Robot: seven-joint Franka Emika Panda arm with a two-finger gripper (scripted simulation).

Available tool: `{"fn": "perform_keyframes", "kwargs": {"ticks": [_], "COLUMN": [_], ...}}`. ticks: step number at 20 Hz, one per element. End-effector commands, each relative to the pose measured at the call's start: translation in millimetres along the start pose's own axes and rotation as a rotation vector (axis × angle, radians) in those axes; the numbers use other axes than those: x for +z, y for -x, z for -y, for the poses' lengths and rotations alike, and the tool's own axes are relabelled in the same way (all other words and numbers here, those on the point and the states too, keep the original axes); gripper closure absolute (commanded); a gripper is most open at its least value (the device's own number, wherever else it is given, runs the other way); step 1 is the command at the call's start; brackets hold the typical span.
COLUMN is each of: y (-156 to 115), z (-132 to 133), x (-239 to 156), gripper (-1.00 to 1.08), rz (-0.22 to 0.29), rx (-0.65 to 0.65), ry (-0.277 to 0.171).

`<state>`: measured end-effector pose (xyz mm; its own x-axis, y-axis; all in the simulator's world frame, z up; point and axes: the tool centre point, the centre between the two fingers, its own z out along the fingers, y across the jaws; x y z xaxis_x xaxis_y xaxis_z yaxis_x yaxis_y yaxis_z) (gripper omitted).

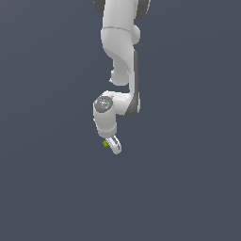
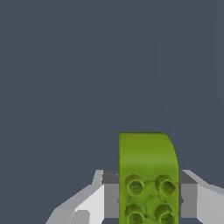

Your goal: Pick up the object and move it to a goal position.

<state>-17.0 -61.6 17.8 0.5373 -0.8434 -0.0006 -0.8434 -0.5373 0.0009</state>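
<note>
The object is a small yellow-green block with round studs [image 2: 148,175]. In the wrist view it fills the space between my two fingers, which press on its sides. In the exterior view only a tiny green corner of it [image 1: 105,144] shows beside my white gripper [image 1: 112,145]. The gripper is shut on the block and holds it away from the dark background. No goal marker shows in either view.
The white arm [image 1: 120,52] reaches down from the top of the exterior view. Everything around it is a plain dark blue-grey surface [image 1: 47,179] with no other objects in sight.
</note>
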Motion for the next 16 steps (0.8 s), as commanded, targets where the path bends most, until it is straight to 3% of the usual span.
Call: {"fn": "perform_keyframes", "kwargs": {"ticks": [1,8,16], "y": [6.5,39.5,100.1], "z": [0.6,0.3,0.5], "x": [-6.1,-35.0,-89.1], "gripper": [1.08,1.08,1.08], "rz": [0.0,0.001,0.001], "rx": [-0.001,-0.001,-0.001], "ry": [-0.001,-0.002,-0.002]}}
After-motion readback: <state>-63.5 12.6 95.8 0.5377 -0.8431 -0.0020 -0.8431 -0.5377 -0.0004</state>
